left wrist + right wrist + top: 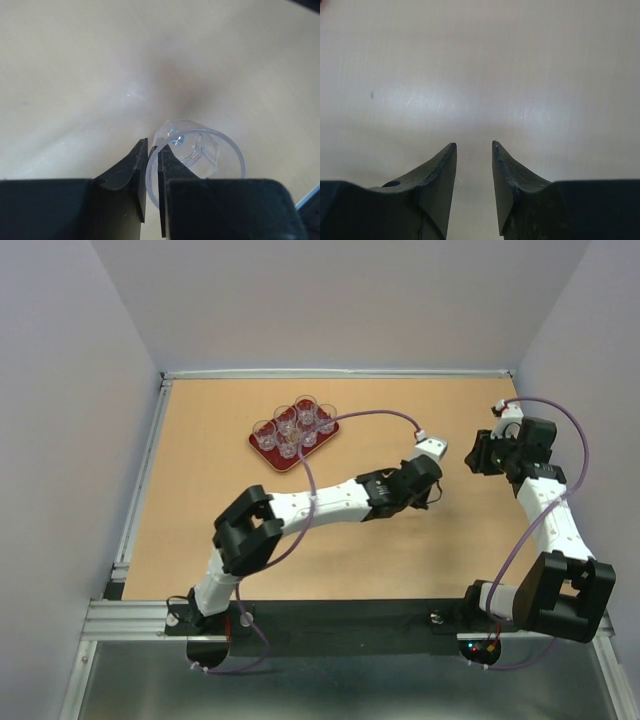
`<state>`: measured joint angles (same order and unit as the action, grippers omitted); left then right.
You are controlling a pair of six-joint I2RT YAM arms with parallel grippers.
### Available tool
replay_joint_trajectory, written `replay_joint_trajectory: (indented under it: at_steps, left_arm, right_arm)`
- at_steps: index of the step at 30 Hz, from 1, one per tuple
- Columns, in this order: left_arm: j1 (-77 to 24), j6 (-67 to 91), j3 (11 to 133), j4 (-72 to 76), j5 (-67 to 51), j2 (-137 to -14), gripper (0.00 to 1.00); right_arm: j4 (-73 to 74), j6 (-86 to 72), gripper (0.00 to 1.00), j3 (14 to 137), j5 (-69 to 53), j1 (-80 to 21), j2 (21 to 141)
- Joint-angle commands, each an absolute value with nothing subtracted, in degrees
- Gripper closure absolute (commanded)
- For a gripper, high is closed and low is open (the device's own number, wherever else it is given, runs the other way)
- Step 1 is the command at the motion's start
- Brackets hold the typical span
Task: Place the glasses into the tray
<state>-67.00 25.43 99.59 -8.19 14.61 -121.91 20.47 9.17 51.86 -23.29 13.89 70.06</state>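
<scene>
The dark-red tray (pixel 256 445) lies at the far middle of the table with several clear glasses (pixel 287 424) standing in it. My left gripper (pixel 152 146) is shut on the rim of one more clear glass (pixel 212 152): one finger is inside the rim, the other outside. In the top view this gripper (pixel 428 494) is right of the table's centre, well to the right of the tray. My right gripper (pixel 473 145) is open and empty over bare table. In the top view it (pixel 477 455) sits near the right side, just right of the left gripper.
The wooden table (pixel 200 500) has a metal rail along its left and far edges. White walls stand close on three sides. A purple cable (pixel 380 416) arcs from the left arm over the table near the tray.
</scene>
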Motion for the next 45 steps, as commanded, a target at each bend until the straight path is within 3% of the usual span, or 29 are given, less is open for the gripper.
replay_joint_trajectory:
  at_steps: [1, 8, 13, 19, 31, 45]
  left_arm:
    - [-66.1, 23.38, 88.81, -1.85, 21.09, -106.03, 1.0]
    - [-59.34, 27.14, 70.26, -1.5, 24.87, -91.33, 1.0]
    - [-49.33, 31.46, 58.04, 0.95, 24.35, -80.45, 1.0]
    - [-40.27, 31.82, 50.64, 2.46, 25.66, -72.96, 1.0]
    - [-28.31, 28.39, 48.95, 5.53, 23.91, -74.87, 1.0]
    - [-24.35, 26.28, 49.57, 8.7, 20.39, -83.67, 1.0]
  right_arm:
    - [18.19, 9.4, 0.6, 51.42, -24.7, 14.41, 68.12]
    - [18.19, 9.49, 0.6, 51.42, -25.4, 14.5, 68.2]
    - [18.19, 9.4, 0.6, 51.24, -25.84, 14.59, 68.47]
    - [18.19, 9.32, 0.6, 51.24, -26.02, 14.68, 68.82]
    - [18.19, 9.41, 0.6, 51.15, -26.1, 14.68, 68.99]
    - [18.19, 9.49, 0.6, 51.24, -25.84, 14.68, 68.99]
